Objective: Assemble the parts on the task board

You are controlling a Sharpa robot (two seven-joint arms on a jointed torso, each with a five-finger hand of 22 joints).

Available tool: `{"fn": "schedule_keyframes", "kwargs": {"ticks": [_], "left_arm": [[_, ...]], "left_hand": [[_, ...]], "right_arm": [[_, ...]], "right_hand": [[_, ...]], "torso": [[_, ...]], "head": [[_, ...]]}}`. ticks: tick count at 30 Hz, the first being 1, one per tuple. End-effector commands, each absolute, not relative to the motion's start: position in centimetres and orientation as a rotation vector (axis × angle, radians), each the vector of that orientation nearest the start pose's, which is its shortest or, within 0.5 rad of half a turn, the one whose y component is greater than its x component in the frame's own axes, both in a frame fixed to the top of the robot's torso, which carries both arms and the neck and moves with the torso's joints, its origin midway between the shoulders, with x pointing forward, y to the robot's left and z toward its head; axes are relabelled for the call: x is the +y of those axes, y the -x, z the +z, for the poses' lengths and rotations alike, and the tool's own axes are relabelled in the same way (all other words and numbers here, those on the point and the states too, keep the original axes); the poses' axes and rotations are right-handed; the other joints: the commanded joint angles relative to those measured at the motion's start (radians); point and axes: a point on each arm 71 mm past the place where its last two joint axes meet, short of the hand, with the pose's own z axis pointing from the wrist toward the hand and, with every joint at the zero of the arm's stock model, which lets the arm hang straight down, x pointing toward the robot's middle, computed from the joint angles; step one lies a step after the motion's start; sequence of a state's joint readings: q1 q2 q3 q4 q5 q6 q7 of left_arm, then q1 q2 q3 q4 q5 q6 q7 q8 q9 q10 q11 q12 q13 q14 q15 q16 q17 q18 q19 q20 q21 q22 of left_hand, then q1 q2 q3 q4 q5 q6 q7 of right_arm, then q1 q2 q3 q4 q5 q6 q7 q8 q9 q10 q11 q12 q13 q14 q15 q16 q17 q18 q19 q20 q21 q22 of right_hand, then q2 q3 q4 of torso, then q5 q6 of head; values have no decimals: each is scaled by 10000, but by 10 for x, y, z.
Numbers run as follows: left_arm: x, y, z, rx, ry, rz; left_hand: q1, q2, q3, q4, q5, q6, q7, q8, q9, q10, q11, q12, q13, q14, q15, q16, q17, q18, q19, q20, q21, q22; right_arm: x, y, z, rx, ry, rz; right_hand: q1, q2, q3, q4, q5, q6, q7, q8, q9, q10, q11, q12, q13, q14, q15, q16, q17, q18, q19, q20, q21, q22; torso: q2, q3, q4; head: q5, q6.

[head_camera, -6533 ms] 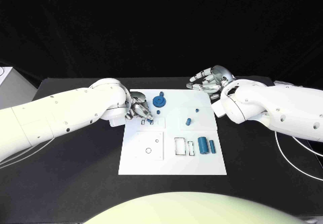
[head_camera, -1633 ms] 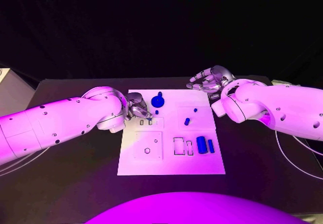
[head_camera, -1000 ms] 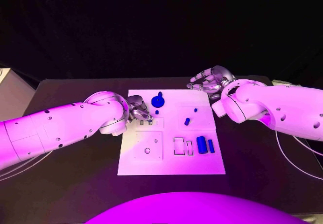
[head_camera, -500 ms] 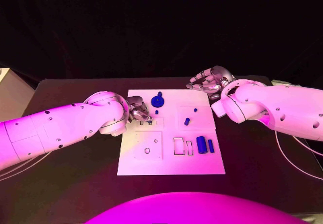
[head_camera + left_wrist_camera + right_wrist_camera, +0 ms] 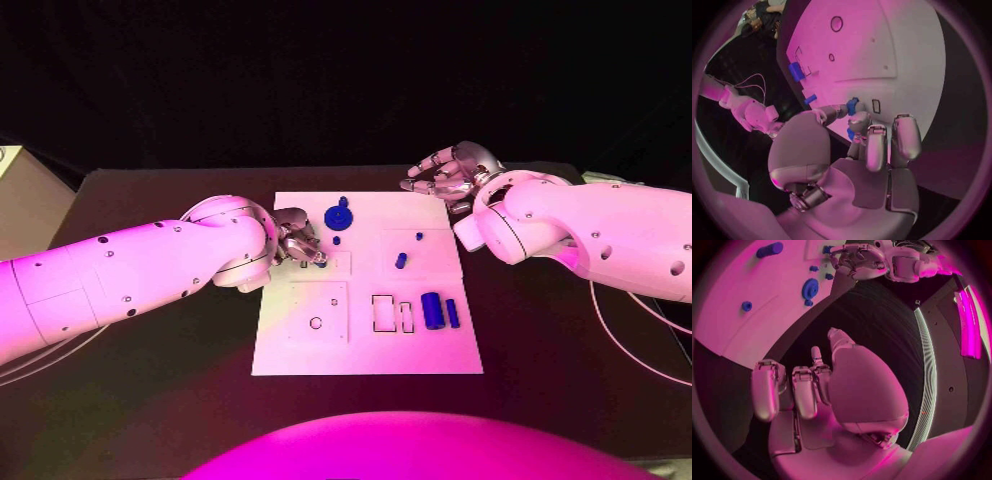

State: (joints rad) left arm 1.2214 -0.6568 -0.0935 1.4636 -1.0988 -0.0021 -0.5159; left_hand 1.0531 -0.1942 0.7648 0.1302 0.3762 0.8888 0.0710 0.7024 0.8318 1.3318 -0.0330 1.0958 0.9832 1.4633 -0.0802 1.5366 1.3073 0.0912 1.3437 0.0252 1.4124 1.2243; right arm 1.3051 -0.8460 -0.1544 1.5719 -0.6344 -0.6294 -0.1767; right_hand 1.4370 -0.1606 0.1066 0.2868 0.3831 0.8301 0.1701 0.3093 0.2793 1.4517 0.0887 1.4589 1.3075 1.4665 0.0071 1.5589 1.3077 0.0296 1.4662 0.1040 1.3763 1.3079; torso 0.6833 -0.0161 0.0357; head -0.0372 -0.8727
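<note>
We see the white task board lying flat in the middle of the black table. Our left hand is low over the board's left edge, its fingers bent down toward a small rectangular slot near that edge. In the left wrist view a small blue part sits pinched between the thumb and a fingertip, touching both, with the board just beneath it and the slot just beside the fingertips; the other fingers are curled alongside.

Our right hand is off the board, above the table near the board's far right corner, well apart from every part. In the right wrist view its fingers are curled in toward the palm and we see nothing between them.

On the board, a round blue disc part lies near the far edge, close to the left hand, with a small blue peg just in front of it. Toward the right side we see a tiny blue piece and a short blue cylinder. Nearer us, 2 larger blue cylinders lie side by side beside 2 empty rectangular recesses, and a square plate with a round hole sits left of them.
</note>
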Motion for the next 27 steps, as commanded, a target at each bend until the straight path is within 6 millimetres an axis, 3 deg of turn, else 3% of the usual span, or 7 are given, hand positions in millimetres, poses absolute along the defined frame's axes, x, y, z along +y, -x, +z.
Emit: {"fn": "schedule_keyframes", "kwargs": {"ticks": [1,27], "left_arm": [[139,-481,-232,22631,1007,-4917],[136,-484,-237,23172,591,-4637]], "left_hand": [[42,40,1954,-1991,31,318,-270,29,9,70,10,29,-15,925,-71,33,2085,-125,62,16,54,9],[33,28,1979,-1995,23,326,-272,15,7,88,7,44,7,927,-77,38,2092,-127,70,7,61,18]], "right_arm": [[-216,-487,-180,16640,-7607,8128],[-216,-488,-180,16644,-7607,8127]], "right_hand": [[-104,33,58,11,34,-58,4,8,9,-57,-24,-27,1363,961,40,-32,2340,158,171,96,-34,1563],[-104,33,58,11,34,-58,4,8,9,-57,-24,-27,1363,961,40,-32,2340,158,171,96,-34,1563]], "torso": [[-1,5,-7],[4,17,-14]], "head": [[12,1],[-8,1]]}}
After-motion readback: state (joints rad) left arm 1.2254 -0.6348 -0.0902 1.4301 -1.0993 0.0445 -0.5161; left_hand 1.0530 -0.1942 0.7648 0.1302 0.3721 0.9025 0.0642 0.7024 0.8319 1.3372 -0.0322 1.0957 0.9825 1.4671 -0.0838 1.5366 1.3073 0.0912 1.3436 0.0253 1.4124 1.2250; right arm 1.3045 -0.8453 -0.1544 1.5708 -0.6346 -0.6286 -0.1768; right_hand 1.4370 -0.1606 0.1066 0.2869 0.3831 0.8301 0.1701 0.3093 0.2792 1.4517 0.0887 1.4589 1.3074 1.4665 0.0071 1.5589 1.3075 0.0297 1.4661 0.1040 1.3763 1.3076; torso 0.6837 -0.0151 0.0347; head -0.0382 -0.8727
